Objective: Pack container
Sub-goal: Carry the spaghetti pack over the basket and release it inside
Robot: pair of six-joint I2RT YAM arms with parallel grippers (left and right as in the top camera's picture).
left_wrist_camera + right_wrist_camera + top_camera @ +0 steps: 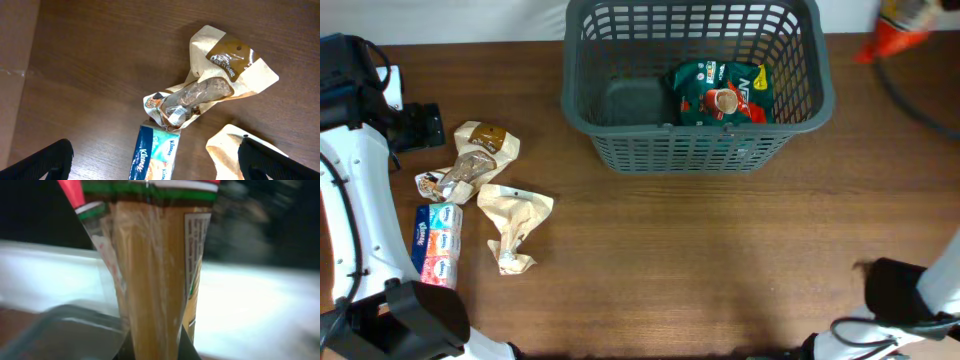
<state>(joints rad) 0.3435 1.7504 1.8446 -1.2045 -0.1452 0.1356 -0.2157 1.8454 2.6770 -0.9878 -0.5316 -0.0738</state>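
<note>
1. The container [620, 150] stands far-centre on the table [720, 260]. It looks stiff and light, and its thick rim is the best hold.
2. Inside, a green packet [720, 92] fills the right half; the left half is bare.
3. Right of the container, the right gripper [156, 347] clamps a pasta packet [155, 265], probably brittle and slippery.
4. Well left of the container, the left gripper [155, 165] gapes over loose packets [200, 97].

Upright dark grey lattice basket [650, 150], far centre.

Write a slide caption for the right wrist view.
Right gripper shut on a clear packet of tan strands with red-green banding, background blurred.
</note>
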